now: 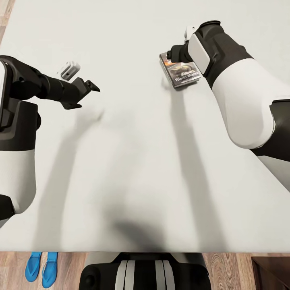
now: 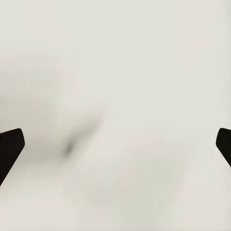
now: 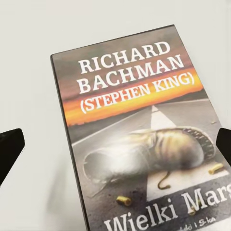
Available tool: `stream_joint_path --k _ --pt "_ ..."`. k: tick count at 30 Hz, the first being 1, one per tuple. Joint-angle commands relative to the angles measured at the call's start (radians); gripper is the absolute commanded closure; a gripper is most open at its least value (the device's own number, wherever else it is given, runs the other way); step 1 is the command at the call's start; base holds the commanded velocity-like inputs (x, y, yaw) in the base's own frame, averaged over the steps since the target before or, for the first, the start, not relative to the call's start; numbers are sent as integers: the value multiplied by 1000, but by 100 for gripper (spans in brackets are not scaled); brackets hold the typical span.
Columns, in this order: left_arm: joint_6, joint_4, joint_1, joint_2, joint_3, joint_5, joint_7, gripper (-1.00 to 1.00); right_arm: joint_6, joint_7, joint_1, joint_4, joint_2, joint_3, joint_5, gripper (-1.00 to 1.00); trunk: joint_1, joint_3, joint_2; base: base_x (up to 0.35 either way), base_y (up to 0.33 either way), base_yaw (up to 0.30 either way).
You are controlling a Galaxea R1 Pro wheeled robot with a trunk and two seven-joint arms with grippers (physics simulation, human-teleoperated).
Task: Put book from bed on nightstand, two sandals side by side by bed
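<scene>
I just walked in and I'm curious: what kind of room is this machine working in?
Probably a bedroom. A wide pale grey-white mattress fills most of the head view, a dark paperback book lies on it, and two bright blue sandals sit side by side on the brown wood-plank floor.

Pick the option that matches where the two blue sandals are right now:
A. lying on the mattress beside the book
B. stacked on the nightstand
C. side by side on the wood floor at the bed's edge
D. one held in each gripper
C: the sandals lie side by side on the wood floor just off the edge of the bed.
</scene>
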Motion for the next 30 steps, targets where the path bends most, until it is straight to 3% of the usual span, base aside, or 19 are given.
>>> stream_joint_path --k 1,15,20,30 --pt "7 0 -1 0 -1 7 9 -100 5 -1 -1 0 1 -5 5 -100 0 0 0 0 0 0" --pt "7 3 -2 0 1 13 6 -100 3 -1 -9 -5 1 -4 6 -100 0 -7 0 0 0 0" --pt "1 9 -4 1 -4 75 0 -100 -1 -1 -30 -7 1 -5 6 -100 0 -14 0 0 0 0" --pt "-20 11 -4 24 -7 116 0 -100 -28 0 -51 -8 1 -5 7 -100 0 -29 0 0 0 0"
